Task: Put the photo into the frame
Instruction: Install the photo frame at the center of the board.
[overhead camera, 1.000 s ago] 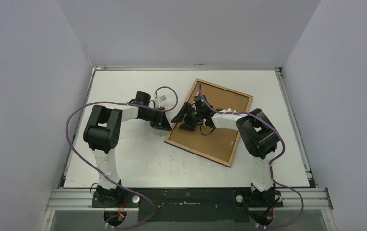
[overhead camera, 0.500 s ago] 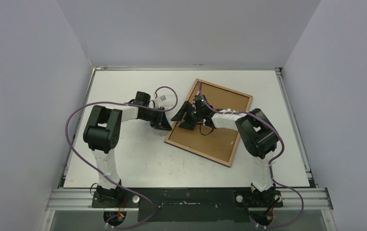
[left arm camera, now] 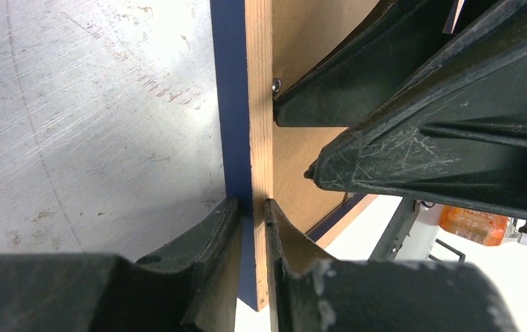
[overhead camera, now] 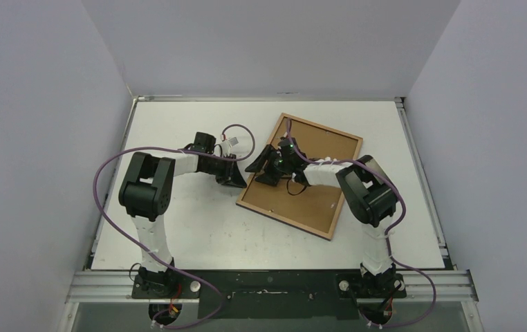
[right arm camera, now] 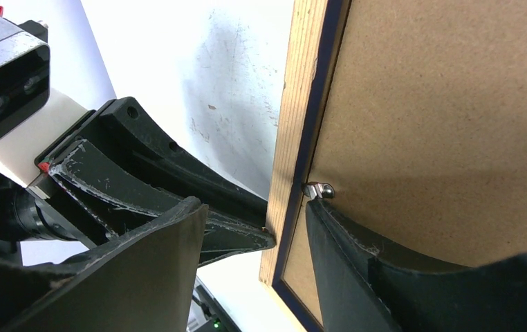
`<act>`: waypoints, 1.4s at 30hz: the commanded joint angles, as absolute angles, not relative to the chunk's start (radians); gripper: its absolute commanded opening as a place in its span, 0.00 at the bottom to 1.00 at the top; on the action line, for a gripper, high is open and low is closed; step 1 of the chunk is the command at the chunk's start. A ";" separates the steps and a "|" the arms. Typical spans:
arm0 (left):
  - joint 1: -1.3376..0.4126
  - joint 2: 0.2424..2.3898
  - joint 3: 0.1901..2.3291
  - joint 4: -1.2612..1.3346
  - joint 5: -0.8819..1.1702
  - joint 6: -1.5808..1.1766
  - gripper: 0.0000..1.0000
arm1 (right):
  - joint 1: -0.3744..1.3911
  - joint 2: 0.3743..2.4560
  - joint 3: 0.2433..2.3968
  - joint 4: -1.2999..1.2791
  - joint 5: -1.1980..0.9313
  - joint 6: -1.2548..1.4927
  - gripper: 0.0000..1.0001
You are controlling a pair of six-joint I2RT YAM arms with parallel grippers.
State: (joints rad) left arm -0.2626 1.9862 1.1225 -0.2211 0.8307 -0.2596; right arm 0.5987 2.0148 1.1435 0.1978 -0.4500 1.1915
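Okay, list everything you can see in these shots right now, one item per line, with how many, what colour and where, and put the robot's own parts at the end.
frame: one, navy front, light wood back, lying back up on the table's right half
backing board: one, brown, inside the frame
metal tabs: several seen, silver, at the frame's rails
photo: none in view
table: one, white, scuffed
arms: two, black and white with purple cables, reaching to the frame's left rail
left gripper: one, black, shut on the frame's left rail
right gripper: one, black, part shut, one finger at a metal tab, the other outside the rail
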 commanded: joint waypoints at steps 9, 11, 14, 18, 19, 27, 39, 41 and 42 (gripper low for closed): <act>-0.291 1.938 1.122 -0.196 0.865 -0.271 0.17 | 0.629 2.015 1.138 0.249 -0.349 1.210 0.56; -0.293 1.935 1.122 -0.197 0.867 -0.272 0.17 | 0.632 2.019 1.150 0.241 -0.347 1.212 0.56; -0.295 1.929 1.120 -0.199 0.867 -0.274 0.17 | 0.630 1.995 1.157 0.234 -0.344 1.207 0.56; -0.289 1.933 1.121 -0.215 0.878 -0.275 0.17 | 0.617 1.938 1.197 0.168 -0.375 1.164 0.57; -0.285 1.929 1.123 -0.220 0.879 -0.273 0.17 | 0.605 1.918 1.217 0.126 -0.365 1.136 0.58; -0.185 1.897 1.170 -0.275 0.916 -0.292 0.26 | 0.574 1.978 1.573 -0.314 -0.147 0.828 0.60; -0.061 1.839 1.230 -0.405 0.910 -0.233 0.56 | 0.609 2.147 1.759 -0.444 0.056 0.720 0.56; -0.057 1.837 1.229 -0.406 0.907 -0.231 0.56 | 0.611 2.170 1.781 -0.453 0.073 0.711 0.56; -0.056 1.834 1.227 -0.406 0.905 -0.231 0.56 | 0.613 2.180 1.790 -0.455 0.082 0.706 0.56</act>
